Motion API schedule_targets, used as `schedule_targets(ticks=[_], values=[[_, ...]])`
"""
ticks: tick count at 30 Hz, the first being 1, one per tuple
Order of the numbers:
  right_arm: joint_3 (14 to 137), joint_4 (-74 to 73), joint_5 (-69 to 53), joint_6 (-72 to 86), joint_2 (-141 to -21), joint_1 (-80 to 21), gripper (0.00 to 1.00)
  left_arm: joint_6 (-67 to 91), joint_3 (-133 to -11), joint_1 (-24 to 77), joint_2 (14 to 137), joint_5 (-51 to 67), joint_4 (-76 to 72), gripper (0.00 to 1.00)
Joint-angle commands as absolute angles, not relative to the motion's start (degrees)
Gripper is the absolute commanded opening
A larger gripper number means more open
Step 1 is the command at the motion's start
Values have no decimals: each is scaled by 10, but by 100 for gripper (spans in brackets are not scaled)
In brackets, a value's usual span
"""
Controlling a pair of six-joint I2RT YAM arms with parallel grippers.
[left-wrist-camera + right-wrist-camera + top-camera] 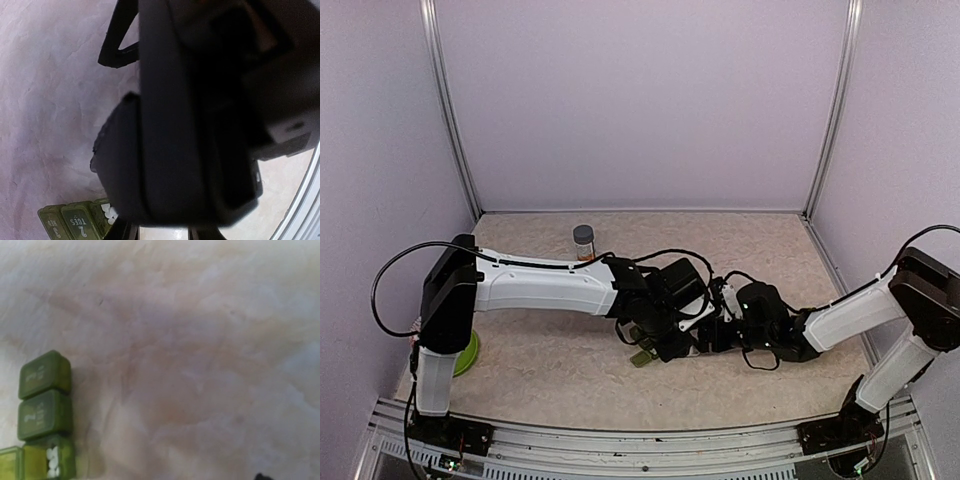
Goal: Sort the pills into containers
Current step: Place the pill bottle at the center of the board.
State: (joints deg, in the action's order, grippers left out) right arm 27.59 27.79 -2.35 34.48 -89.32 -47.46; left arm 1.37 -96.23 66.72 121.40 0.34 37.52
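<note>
Left pincer (pixel 658 345) partly open, right pincer (pixel 712 335) unclear; only wrist views show pills (pixel 52 462) in pill box (pixel 45 390).

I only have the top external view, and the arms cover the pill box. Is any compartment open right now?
Observer: Yes. The right wrist view shows one end compartment of the pill box open.
Operator: Anything in it?
Observer: White pills lie inside it.
Operator: And its neighbours?
Observer: The two lids next to it are shut.
</note>
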Motion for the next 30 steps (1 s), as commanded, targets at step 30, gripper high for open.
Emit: schedule_targets(ticks=[30], values=[[244,285,-55,385,-891,-475,50,2,-1052,655,1275,-28,441,45]])
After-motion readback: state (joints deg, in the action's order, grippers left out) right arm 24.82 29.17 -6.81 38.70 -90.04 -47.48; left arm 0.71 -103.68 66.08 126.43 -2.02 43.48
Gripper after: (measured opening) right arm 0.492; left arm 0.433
